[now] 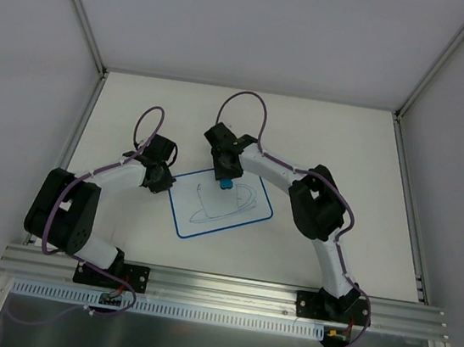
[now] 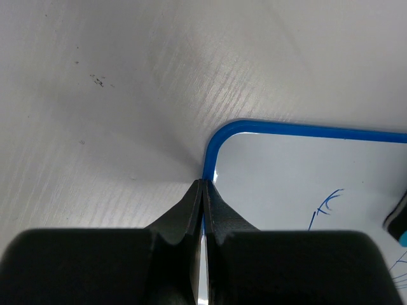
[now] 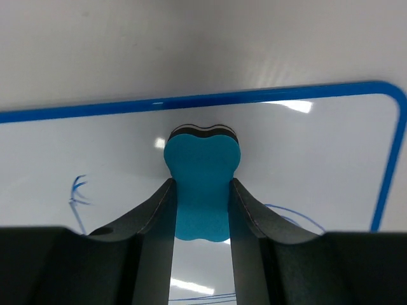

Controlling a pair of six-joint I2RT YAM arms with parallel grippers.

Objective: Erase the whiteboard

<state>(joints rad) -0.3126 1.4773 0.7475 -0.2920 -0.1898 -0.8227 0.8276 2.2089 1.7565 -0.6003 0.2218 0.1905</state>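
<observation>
Locate board (image 1: 234,221) flat on surface (image 1: 346,154), central, set askew, between the two arms. Note white face, thin blue border, rounded corners. Note blue line drawing (image 1: 211,201) on face, with loose strokes visible in both wrist views. No wiped or smeared patch seen.

Find eraser (image 3: 202,159), a blue block with dark felt layer at its tip, over far part of board, just inside far border. Read right fingers (image 3: 164,197) as partly apart and clamped on eraser sides. Cannot confirm from these views whether felt touches face.

Find left fingers (image 2: 213,206) pressed together, holding nothing, tips at left border of board just beside a rounded corner. Probably bracing board against sliding.

Judge step in hand as start of wiping: eraser gripped and positioned, board steadied, no line removed yet. Task barely begun.

For next move, press felt flat on face, then sweep toward near edge across drawing in overlapping passes. Hold pressure even. Hold left tips on border. Avoid tilting eraser onto one corner. Avoid shoving board out from under left tips.
</observation>
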